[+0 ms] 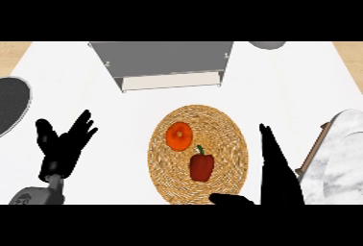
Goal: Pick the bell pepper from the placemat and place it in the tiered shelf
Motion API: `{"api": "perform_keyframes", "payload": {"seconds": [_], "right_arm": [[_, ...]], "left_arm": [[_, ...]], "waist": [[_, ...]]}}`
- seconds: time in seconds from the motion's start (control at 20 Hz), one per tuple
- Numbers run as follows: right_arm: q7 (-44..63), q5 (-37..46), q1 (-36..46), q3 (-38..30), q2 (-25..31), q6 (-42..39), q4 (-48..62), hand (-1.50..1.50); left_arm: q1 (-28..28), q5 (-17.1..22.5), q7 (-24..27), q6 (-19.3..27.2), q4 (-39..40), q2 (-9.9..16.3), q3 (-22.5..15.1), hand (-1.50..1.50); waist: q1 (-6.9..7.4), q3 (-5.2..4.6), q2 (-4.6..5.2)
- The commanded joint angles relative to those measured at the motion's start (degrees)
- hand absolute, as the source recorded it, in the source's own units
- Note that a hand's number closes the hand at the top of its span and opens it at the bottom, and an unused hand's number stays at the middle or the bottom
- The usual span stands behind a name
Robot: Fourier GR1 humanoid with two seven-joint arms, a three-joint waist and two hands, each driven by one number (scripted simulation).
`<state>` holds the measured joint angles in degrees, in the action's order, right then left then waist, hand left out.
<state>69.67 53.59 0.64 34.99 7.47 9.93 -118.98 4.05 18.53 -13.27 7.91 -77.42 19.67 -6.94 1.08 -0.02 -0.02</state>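
Left hand [62,144]: matte black, slender fingers and thumb, surface flat with no visible seams. Grey forearm [39,194] below it, rounded cuff at wrist, faint dark marking on casing. Right hand [278,170]: same flat black, reads as solid silhouette, thumb [230,199] blunt and rounded. No cables or screws discernible.

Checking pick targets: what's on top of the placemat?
On the placemat: a red bell pepper and an orange round fruit. The right robot hand covers its lower right edge.
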Motion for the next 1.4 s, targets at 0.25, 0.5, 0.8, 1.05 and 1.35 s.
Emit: {"api": "perform_keyframes", "payload": {"seconds": [0.25, 0.5, 0.8, 1.05, 1.35], "right_arm": [[15.5, 2.5, 7.2, 1.8, -7.3, -7.9, 10.7, -1.5], [15.5, 2.9, 7.6, 0.7, -7.4, -6.6, 14.1, -1.5], [15.5, 4.8, 8.0, 1.2, -7.4, -4.0, 19.4, -1.5], [15.5, 4.6, 6.7, 2.8, -7.4, -2.6, 21.1, -1.5], [15.5, 5.3, 8.4, 1.5, -7.4, -3.1, 24.0, -1.5]], "left_arm": [[-2.7, 0.5, 1.8, -2.3, 1.7, 0.6, 1.2, 0.0], [0.4, 0.9, -2.9, -1.0, 0.4, 0.6, 1.5, 0.0], [-2.2, 0.8, -0.8, -2.1, 0.4, 0.0, 1.5, 0.0], [-1.2, -0.9, 0.1, 0.1, 2.2, -2.1, 1.1, 0.0], [-1.8, -1.2, -0.8, -0.7, 0.6, -1.4, 1.0, 0.0]], "waist": [[-0.13, -0.16, 0.09], [-0.78, -0.1, -0.03], [-0.26, -0.08, 0.01], [-0.81, -0.06, 0.04], [-0.76, -0.07, -0.06]]}}
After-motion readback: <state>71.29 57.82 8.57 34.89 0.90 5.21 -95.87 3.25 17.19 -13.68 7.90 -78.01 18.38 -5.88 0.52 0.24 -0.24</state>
